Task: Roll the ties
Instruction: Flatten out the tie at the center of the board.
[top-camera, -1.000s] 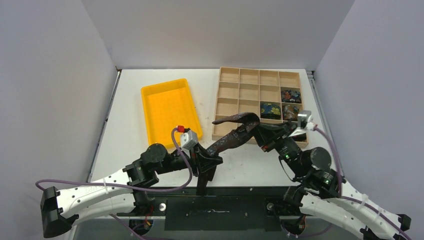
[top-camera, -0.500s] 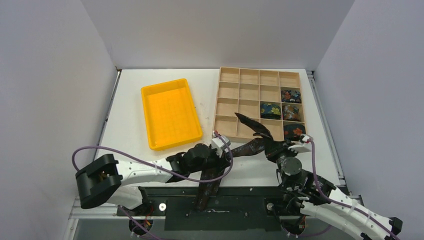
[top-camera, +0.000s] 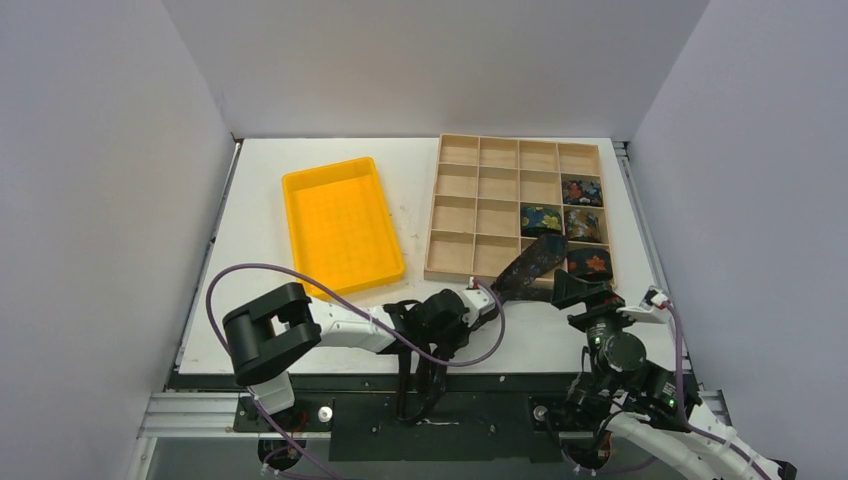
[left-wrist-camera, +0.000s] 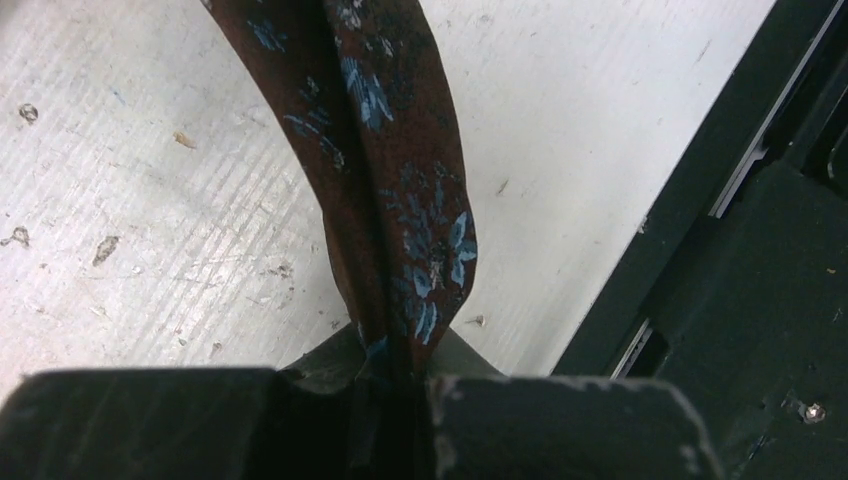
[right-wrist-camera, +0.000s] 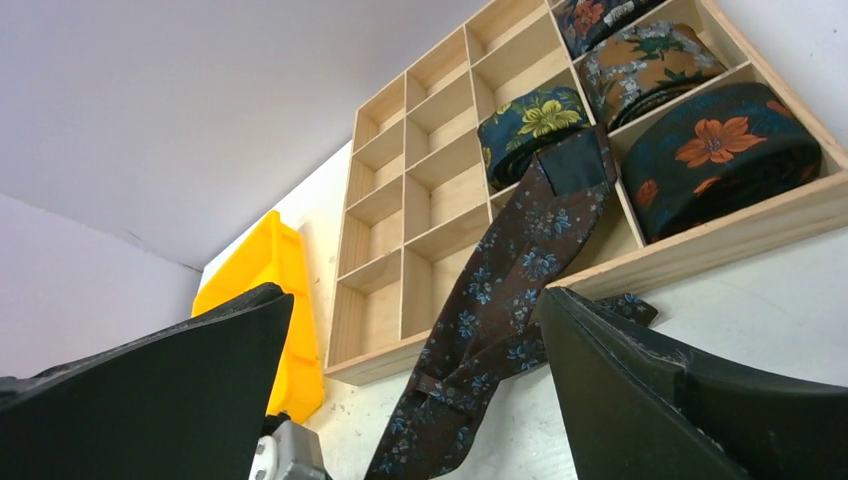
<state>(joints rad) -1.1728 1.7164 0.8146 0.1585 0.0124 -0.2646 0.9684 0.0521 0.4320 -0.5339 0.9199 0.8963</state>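
My right fingers (right-wrist-camera: 680, 400) have just sprung apart, letting the tie (top-camera: 525, 265) go. It now drapes over the tray's (top-camera: 448, 273) near rim at 3 o'clock. My left fingers (left-wrist-camera: 200, 420) stay clamped on it at 6 o'clock, so the roll needs restarting.

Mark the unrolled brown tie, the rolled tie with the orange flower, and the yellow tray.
unrolled brown tie (right-wrist-camera: 510, 270): right wrist view, middle of the strip.
rolled tie with the orange flower (right-wrist-camera: 715, 145): right wrist view, on the flower print.
yellow tray (top-camera: 340, 220): top external view, bare floor.
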